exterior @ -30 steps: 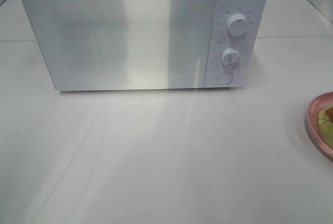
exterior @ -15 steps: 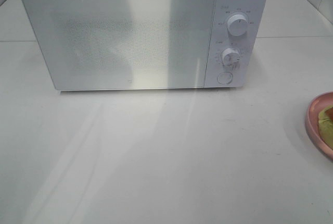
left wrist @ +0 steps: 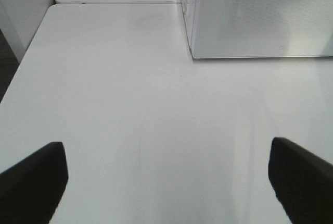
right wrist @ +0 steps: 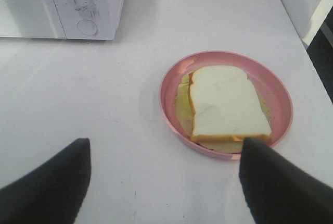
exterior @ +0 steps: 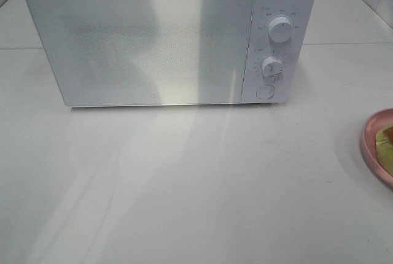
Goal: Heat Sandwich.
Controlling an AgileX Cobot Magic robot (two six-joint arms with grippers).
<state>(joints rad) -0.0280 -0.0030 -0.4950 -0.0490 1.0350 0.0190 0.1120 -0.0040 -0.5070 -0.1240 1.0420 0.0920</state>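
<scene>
The sandwich [right wrist: 226,101], white bread over yellow-green layers, lies flat on a round pink plate [right wrist: 165,104]. In the high view only a sliver of the sandwich [exterior: 387,144] and the plate [exterior: 368,147] shows at the right edge. My right gripper [right wrist: 164,146] hovers just short of the plate, open and empty. The white microwave [exterior: 153,37] stands at the back with its door closed. My left gripper [left wrist: 166,148] is open and empty over bare table, short of the microwave's [left wrist: 260,15] front left corner. Neither arm appears in the high view.
Two dials [exterior: 280,31] [exterior: 272,67] and a round button [exterior: 264,91] sit on the microwave's right panel. The white table [exterior: 184,184] stretches in front of it. A table edge with a dark gap [right wrist: 320,41] runs beyond the plate on the right.
</scene>
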